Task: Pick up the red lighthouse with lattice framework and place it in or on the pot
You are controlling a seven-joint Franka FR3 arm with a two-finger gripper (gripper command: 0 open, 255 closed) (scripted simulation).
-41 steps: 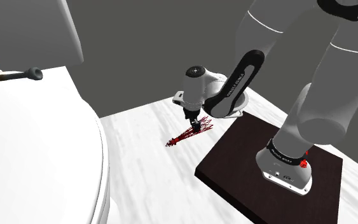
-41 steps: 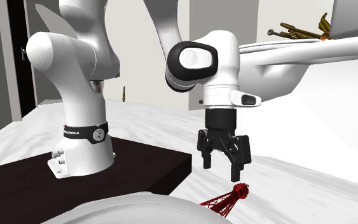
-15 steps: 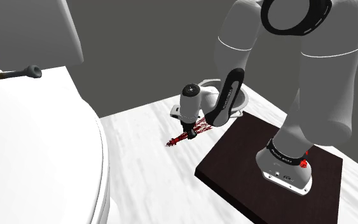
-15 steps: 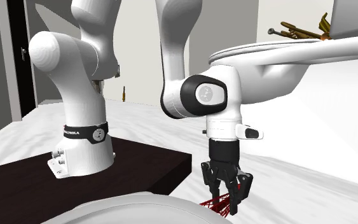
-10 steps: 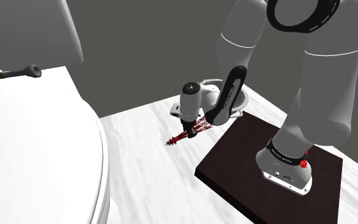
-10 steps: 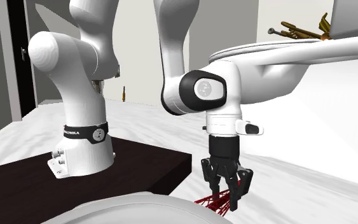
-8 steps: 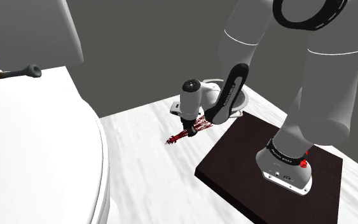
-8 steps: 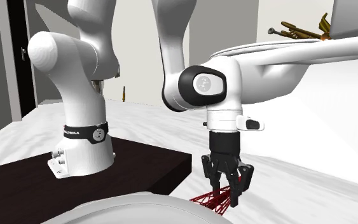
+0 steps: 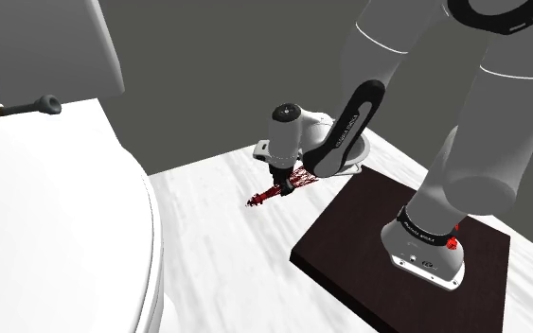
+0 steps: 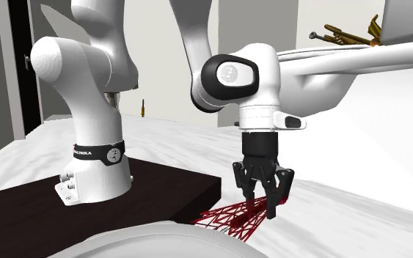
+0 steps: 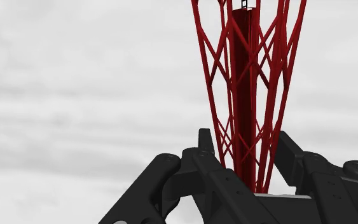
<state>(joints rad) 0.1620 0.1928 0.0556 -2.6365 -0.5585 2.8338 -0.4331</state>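
White arm [image 9: 482, 113] carries dark joint rings [image 10: 210, 80], lettered black band [image 10: 94, 152], all-black claw [image 10: 262, 199].

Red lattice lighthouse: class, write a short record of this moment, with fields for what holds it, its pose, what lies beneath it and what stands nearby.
thing: red lattice lighthouse
held by: hand, shut on it
pose: tilted, slanting down away from the hand
beneath: white surface
nearby: dark stand carrying the arm
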